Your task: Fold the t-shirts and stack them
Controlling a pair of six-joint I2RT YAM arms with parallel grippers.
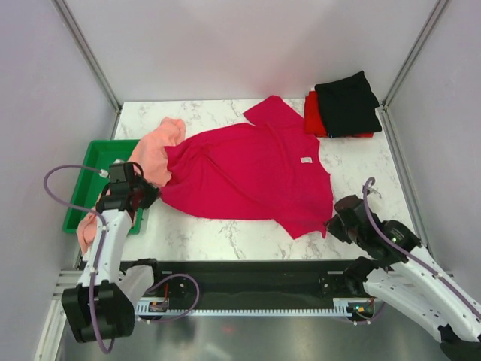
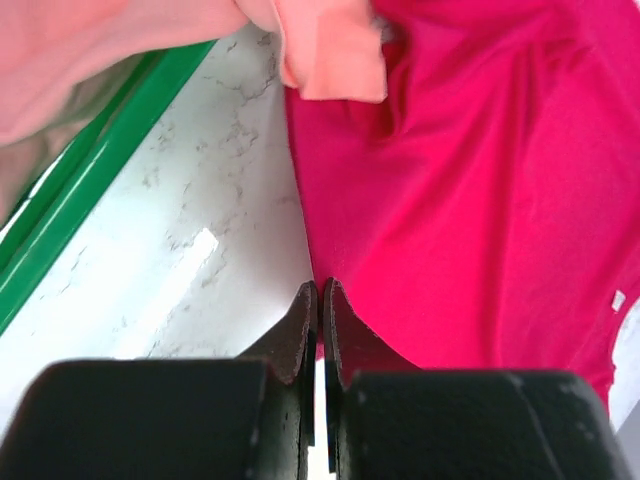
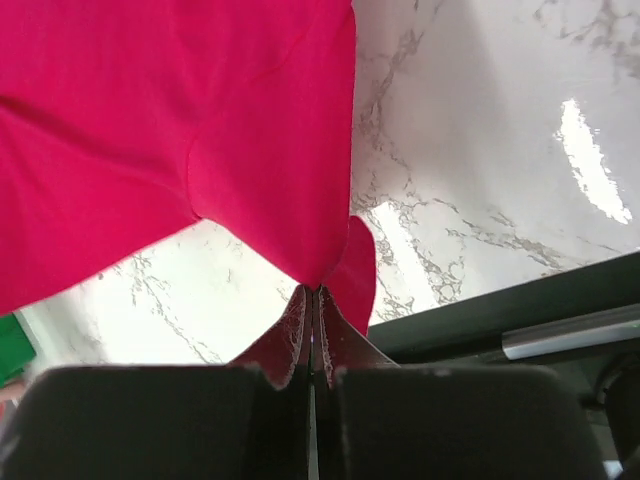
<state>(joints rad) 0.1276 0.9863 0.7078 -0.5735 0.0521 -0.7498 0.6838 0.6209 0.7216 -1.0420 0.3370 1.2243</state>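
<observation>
A crimson t-shirt (image 1: 248, 169) lies spread over the middle of the marble table, its small white label (image 1: 307, 159) facing up. My left gripper (image 1: 148, 194) is shut on the shirt's left edge; in the left wrist view the fingertips (image 2: 320, 290) meet right at the cloth (image 2: 470, 200). At the front right corner of the shirt my right gripper (image 1: 334, 222) is shut, with crimson cloth (image 3: 150, 120) pinched at its tips (image 3: 313, 292). A salmon-pink t-shirt (image 1: 154, 154) is draped from the table over the tray. A folded black t-shirt (image 1: 347, 104) rests on a bright red one (image 1: 312, 116) at the back right.
A green plastic tray (image 1: 94, 177) stands off the table's left edge, close beside my left gripper, and its rim (image 2: 90, 170) shows in the left wrist view. A black rail (image 1: 248, 274) runs along the near edge. Frame posts rise at the back corners.
</observation>
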